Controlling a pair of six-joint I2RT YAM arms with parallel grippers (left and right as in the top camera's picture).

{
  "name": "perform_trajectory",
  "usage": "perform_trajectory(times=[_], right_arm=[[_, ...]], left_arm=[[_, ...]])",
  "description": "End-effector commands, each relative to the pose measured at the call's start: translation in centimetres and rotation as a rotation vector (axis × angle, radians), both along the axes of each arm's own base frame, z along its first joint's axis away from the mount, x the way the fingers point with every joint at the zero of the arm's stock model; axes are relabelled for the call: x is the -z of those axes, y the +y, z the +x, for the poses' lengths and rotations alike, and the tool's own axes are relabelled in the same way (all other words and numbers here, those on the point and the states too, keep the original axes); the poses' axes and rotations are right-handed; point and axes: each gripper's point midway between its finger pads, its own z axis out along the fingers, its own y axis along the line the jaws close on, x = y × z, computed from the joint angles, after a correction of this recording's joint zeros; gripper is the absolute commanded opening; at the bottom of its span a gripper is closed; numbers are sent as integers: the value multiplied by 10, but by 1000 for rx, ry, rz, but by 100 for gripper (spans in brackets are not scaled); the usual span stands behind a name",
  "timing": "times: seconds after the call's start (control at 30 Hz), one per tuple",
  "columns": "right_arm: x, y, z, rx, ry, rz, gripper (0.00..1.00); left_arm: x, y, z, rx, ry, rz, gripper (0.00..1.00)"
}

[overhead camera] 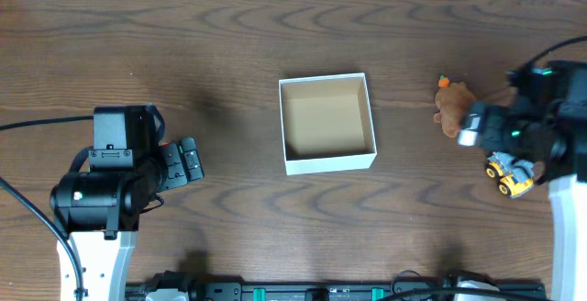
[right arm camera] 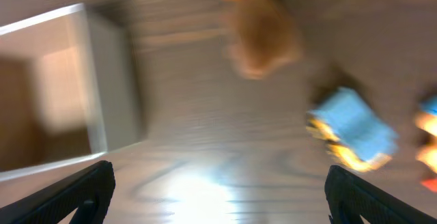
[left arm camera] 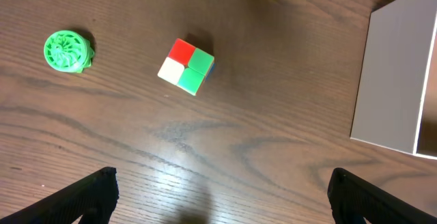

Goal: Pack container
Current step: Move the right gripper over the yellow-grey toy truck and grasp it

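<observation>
Your container (overhead camera: 330, 162) sits open-topped at the middle of the tabletop (overhead camera: 229, 44), with a brown plush toy (overhead camera: 453, 108) at its 3 o'clock beside your right jaws, spread apart, and your left jaws, likewise spread, at its 9 o'clock.

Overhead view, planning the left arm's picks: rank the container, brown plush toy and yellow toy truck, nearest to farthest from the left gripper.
1. container, table centre, right of the left gripper.
2. brown plush toy, beyond the container, far right.
3. yellow toy truck, farthest right, past the plush toy.
</observation>
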Motion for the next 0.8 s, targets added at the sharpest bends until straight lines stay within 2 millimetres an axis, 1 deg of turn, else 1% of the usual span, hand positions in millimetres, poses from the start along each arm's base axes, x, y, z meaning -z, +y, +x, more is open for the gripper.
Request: perform_trajectory(times=[0.0,0.07,0.1,0.13,0.2,0.3,0.4,0.53,0.67,0.77], right_arm=[[12,-50,-3,23,72,-100,99],[24,-72,-4,-27,113,-136,99],[29,-79,-3,-45,129,-144,99],[36,-87,0,-29,138,-132,99],[51,-95,8,-16,154,-90,99],[77,-100,8,-28,236,-51,99],[96,-110,2,-48,333,-86,99],[109,-115,4,-80,369,-98,99],[122,-128,1,-80,433,-143,99],[137,-126,-1,-107,478,-119,99]], left_arm=[[-6,2,1,-29,-17,-9,98],[-6,2,1,-29,-17,-9,98],[-6,2,1,-29,-17,-9,98],[-6,2,1,-29,-17,-9,98],[-6,2,1,-29,-17,-9,98],[-6,2,1,-29,-15,-8,98],[-5,2,-1,-29,-8,-8,98],[-5,2,-2,-29,-1,-8,98],[-5,2,-2,-29,-2,-8,98],[-5,2,-2,-29,-2,-8,98]])
